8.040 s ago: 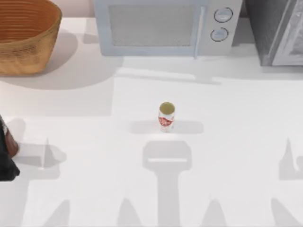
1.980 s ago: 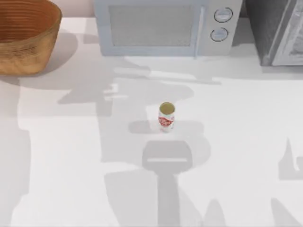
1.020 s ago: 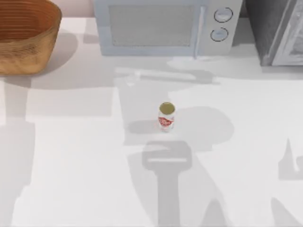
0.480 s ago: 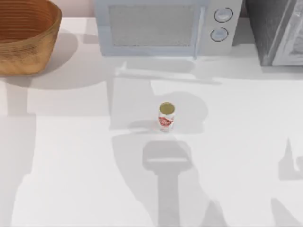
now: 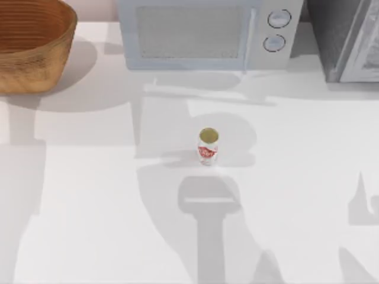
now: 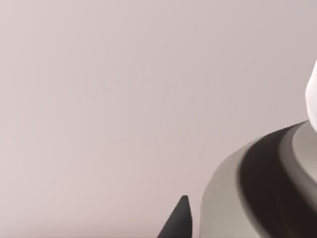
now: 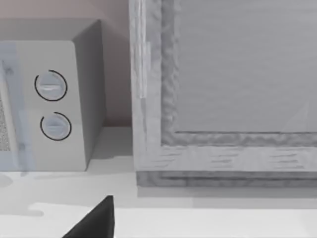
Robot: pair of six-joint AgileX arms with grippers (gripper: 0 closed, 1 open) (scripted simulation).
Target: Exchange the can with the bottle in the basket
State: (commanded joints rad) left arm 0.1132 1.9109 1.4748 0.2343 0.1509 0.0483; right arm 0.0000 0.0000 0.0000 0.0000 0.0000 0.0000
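Can (image 5: 208, 145) upright mid-table, basket (image 5: 32, 44) far left corner, hands' grip state cannot tell

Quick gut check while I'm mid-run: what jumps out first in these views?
The small white-and-red can stands upright, alone near the middle of the white table, crossed by broad arm shadows. The big orange-brown wicker basket sits at the table's far left corner, and a pale microwave with two round dials lines the back edge. In the right wrist view a dark fingertip points toward the grey cabinet.
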